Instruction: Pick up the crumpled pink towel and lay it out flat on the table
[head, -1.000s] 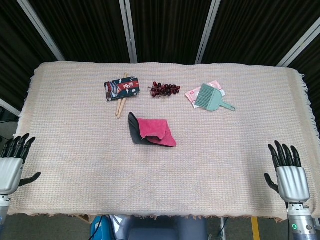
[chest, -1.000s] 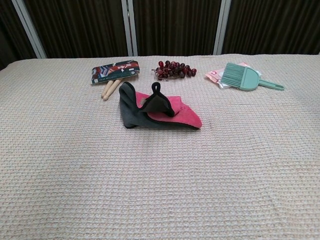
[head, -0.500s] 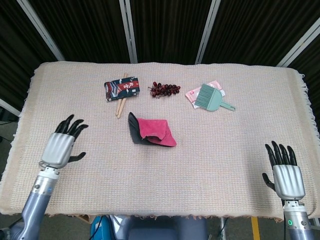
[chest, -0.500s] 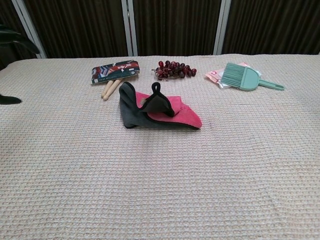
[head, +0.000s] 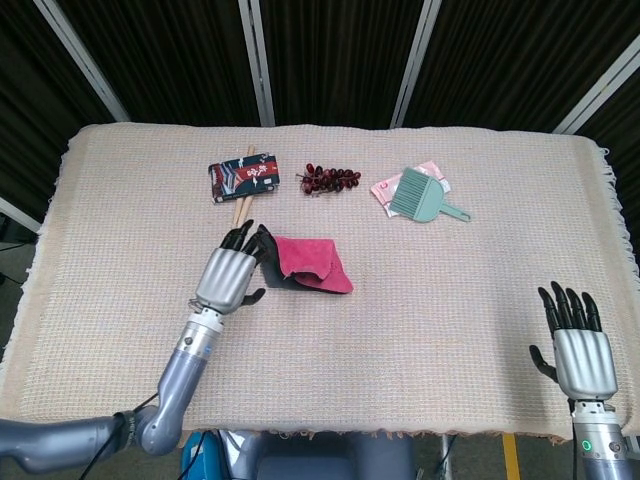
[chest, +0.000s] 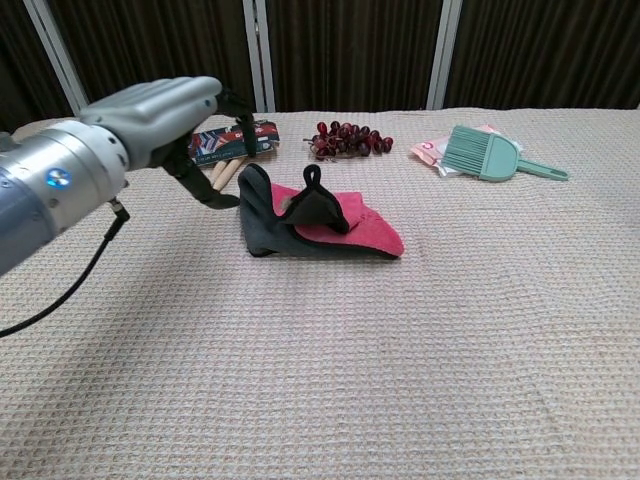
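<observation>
The crumpled pink towel lies near the table's middle, folded over with a dark grey underside and a black loop sticking up. My left hand hovers just left of it with its fingers apart and nothing in it; the fingertips reach the towel's dark left edge, and contact cannot be told. My right hand stands open at the table's front right edge, far from the towel, and shows only in the head view.
Behind the towel lie a patterned packet on wooden chopsticks, a bunch of dark red grapes, and a teal brush on a pink packet. A woven beige cloth covers the table.
My left hand has swept from the table's left side rightward and forward to the towel's left edge. The right hand has barely moved. The towel lies as before.
</observation>
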